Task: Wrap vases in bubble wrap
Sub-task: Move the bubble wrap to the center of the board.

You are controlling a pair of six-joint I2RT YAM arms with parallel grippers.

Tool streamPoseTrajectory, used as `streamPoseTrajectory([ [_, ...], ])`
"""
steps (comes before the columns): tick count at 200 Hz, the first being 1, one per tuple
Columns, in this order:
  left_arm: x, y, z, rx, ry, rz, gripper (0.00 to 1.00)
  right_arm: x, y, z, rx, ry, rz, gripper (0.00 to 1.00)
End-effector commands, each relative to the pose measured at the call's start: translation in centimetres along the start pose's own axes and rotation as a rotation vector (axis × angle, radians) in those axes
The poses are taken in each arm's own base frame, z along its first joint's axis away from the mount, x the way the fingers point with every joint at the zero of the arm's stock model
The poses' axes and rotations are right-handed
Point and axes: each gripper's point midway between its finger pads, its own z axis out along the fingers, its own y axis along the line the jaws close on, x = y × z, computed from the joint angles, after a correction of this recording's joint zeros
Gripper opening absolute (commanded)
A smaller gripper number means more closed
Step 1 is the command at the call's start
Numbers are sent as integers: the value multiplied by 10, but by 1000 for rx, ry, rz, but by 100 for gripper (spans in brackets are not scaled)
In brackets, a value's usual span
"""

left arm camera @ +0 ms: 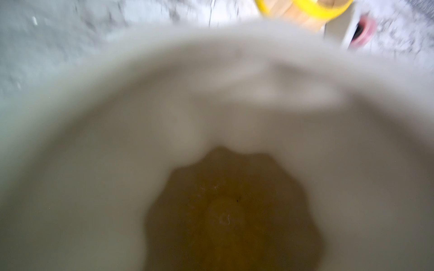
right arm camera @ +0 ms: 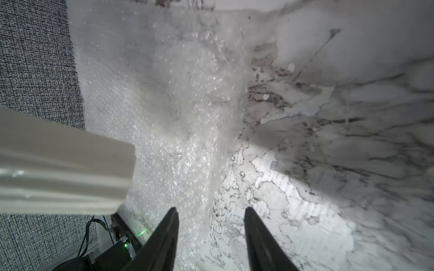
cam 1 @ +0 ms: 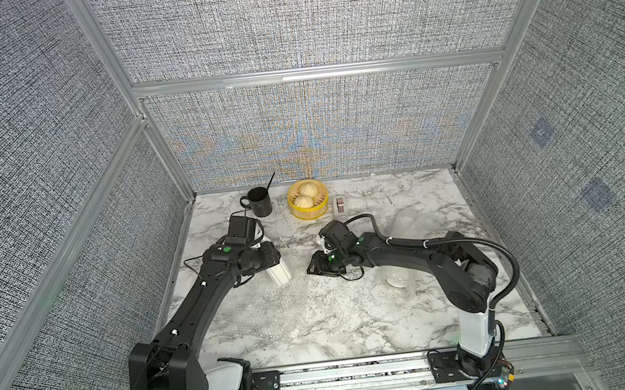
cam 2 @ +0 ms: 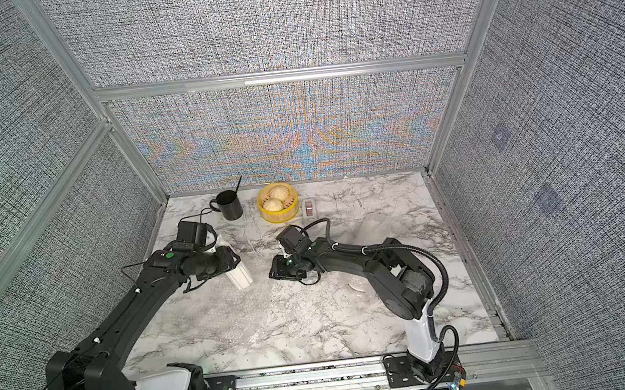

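Right wrist view: vase [right arm camera: 65, 164] hangs over the bubble wrap [right arm camera: 164, 112], with the right end effector [right arm camera: 210, 210] beside it.
The right end effector's jaws stand apart, a raised fold of bubble wrap running between them; whether they touch it cannot be told. In both top views the left end effector [cam 1: 272, 261] grips the ribbed vase by its mouth end, tilted over the wrap spread on the counter [cam 1: 355, 318].
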Motion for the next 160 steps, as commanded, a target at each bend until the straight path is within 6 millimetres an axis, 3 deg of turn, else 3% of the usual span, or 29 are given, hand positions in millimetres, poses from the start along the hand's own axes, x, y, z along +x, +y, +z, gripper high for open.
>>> streamPoseTrajectory([
  [1,19,-1,-3,23,65,-28,8,0,8,8,-12,6,49,42],
  [34,31,6,-4,-20,103,-43,4,11,3,25,5,35,73,37],
  [82,37,2,-6,-6,128,-21,3,23,-1,42,14,38,107,32],
  [116,42,3,-3,-5,159,-10,3,24,-7,49,5,22,116,22],
  [160,46,-6,-2,39,189,-4,2,16,-5,41,-53,-12,113,0],
])
